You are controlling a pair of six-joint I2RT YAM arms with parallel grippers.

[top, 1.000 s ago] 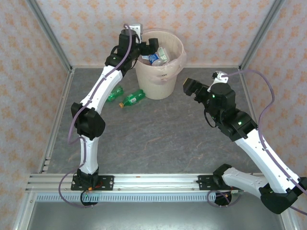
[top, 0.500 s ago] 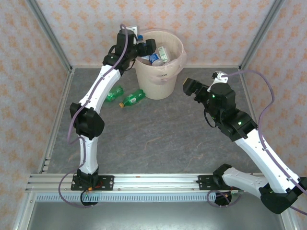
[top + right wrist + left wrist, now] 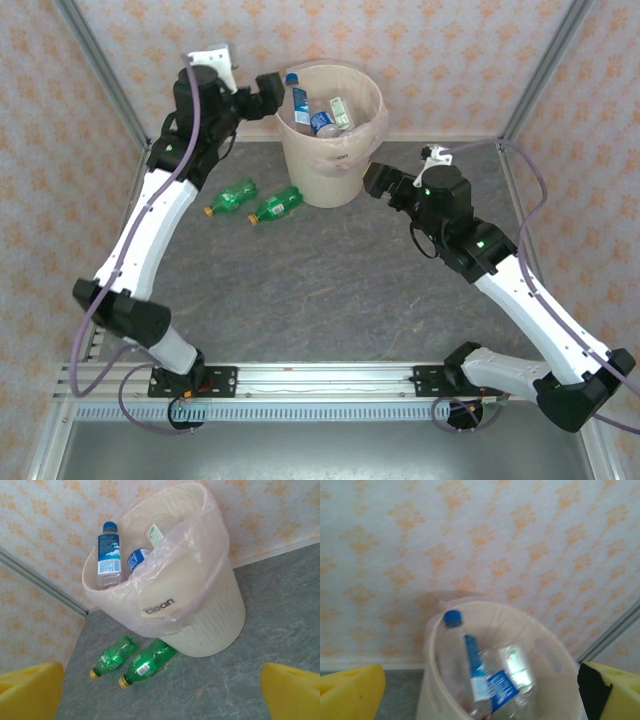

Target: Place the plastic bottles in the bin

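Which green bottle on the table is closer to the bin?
The right-hand green bottle, lying beside the bin; the other green bottle lies farther left.

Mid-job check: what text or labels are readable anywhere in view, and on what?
"clean": tag on the front of the bin.
Blue-capped bottle in the bin: label too small to read.
Both green bottles beside it: labels too small to read.

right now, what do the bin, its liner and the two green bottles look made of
Bin: probably moulded plastic, matte cream, ribbed wall. Liner: thin pinkish plastic film, translucent, wrinkled. Green bottles: likely thin glossy plastic, see-through tint, dented sides, yellow caps.
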